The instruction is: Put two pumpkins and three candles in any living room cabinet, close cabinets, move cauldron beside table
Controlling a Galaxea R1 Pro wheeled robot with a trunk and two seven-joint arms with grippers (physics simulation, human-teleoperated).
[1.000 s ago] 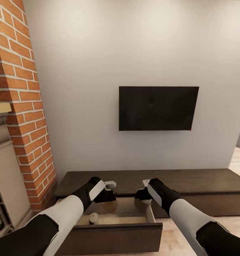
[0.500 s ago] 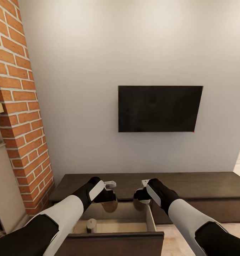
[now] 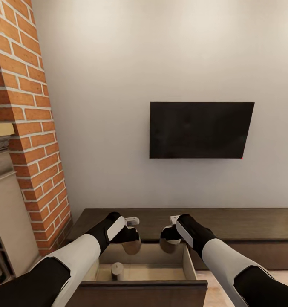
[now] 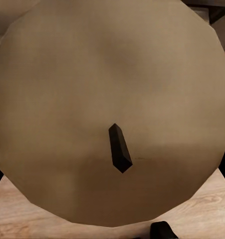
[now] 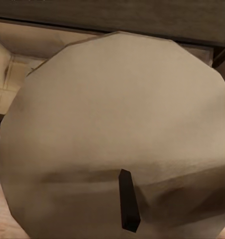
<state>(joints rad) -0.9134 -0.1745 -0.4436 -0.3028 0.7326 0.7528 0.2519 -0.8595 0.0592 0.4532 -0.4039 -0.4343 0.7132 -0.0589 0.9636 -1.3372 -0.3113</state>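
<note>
Both grippers, left gripper [image 3: 132, 243] and right gripper [image 3: 169, 242], each clamp a candle [image 4: 112, 109] over the open cabinet [image 3: 246, 221] drawer.

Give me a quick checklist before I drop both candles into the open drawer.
1. Left gripper holds a candle: ok.
2. Right gripper holds a candle: ok.
3. Cabinet drawer open under both grippers: ok.
4. Room beside the candle already inside: ok.
5. Grippers low enough for a gentle release: cannot tell.
</note>
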